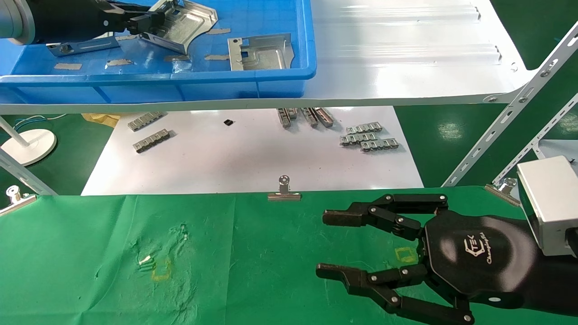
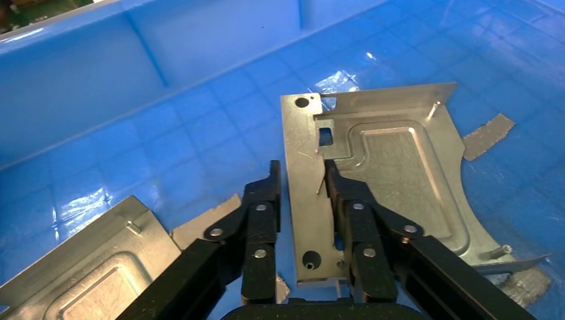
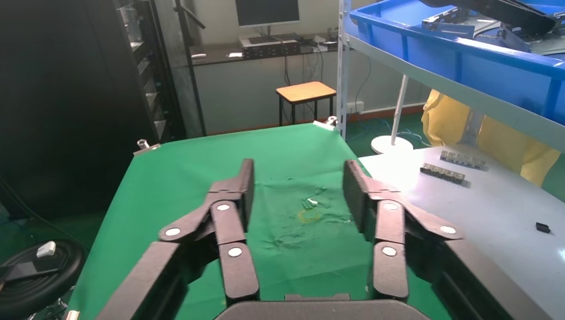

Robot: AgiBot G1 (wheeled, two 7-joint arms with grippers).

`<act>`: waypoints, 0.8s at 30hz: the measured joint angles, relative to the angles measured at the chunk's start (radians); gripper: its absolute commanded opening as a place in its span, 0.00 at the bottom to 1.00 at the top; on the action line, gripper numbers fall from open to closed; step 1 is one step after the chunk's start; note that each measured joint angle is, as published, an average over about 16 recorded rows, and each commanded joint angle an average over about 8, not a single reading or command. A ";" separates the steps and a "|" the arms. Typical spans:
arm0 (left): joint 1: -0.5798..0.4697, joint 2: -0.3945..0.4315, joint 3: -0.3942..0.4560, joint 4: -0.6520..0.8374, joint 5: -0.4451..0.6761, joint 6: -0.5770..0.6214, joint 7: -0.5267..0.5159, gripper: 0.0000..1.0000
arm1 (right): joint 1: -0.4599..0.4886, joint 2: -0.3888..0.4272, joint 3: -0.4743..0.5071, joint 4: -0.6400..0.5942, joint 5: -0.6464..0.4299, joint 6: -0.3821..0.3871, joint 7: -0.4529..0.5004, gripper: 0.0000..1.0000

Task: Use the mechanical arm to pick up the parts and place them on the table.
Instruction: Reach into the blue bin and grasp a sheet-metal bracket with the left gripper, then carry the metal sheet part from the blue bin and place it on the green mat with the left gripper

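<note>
My left gripper (image 1: pixel 156 22) is inside the blue bin (image 1: pixel 253 79) on the white shelf. Its jaws are narrowed on the edge strip of a silvery bracket (image 1: pixel 187 22). In the left wrist view the strip (image 2: pixel 305 200) runs between the fingers (image 2: pixel 261 213). One finger touches it and a thin gap shows at the other. A second bracket (image 1: pixel 261 53) lies flat in the bin, and it shows in the left wrist view (image 2: pixel 86 267) too. My right gripper (image 1: pixel 321 244) hovers open and empty over the green table (image 1: pixel 226 271).
Grey ladder-like strips (image 1: pixel 368 137) lie on a white sheet (image 1: pixel 235 162) below the shelf. Binder clips (image 1: pixel 283 192) hold the cloth's far edge. Yellow square marks (image 1: pixel 160 271) are on the cloth. A slotted shelf strut (image 1: pixel 505 117) slants down at the right.
</note>
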 measured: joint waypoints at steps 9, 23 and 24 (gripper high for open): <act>-0.011 -0.038 -0.034 -0.041 -0.051 0.097 0.065 0.00 | 0.000 0.000 0.000 0.000 0.000 0.000 0.000 1.00; 0.034 -0.166 -0.107 -0.128 -0.180 0.524 0.320 0.00 | 0.000 0.000 -0.001 0.000 0.001 0.000 0.000 1.00; 0.043 -0.175 -0.110 -0.135 -0.190 0.552 0.339 0.00 | 0.000 0.000 -0.001 0.000 0.001 0.000 0.000 1.00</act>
